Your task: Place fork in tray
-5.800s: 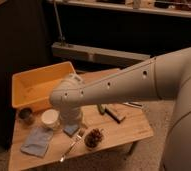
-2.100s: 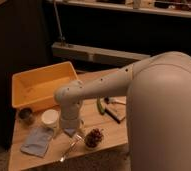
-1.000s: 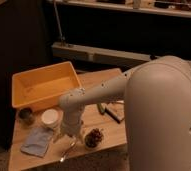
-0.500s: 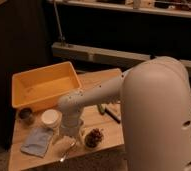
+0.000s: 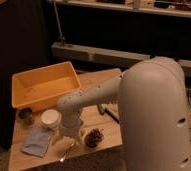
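The fork [image 5: 66, 151] is a slim silvery piece lying on the wooden table [image 5: 96, 82] near its front edge, pointing diagonally. My gripper [image 5: 69, 135] hangs at the end of the white arm [image 5: 96, 97], straight down over the fork's upper end and well above the tabletop. It is not touching the fork. The tray [image 5: 20, 95] is a large yellow-orange bin at the table's back left, and nothing shows in it.
A white cup [image 5: 50, 118] stands just left of the gripper, with a small dark cup [image 5: 25, 115] further left. A folded blue cloth [image 5: 37, 141] lies front left. A brown pine-cone-like object [image 5: 94, 137] sits right of the gripper, and a dark bar [image 5: 112, 115] lies behind it.
The arm has swung down and forward, bringing the gripper lower over the fork. The fork, the tray and the other items have not moved.
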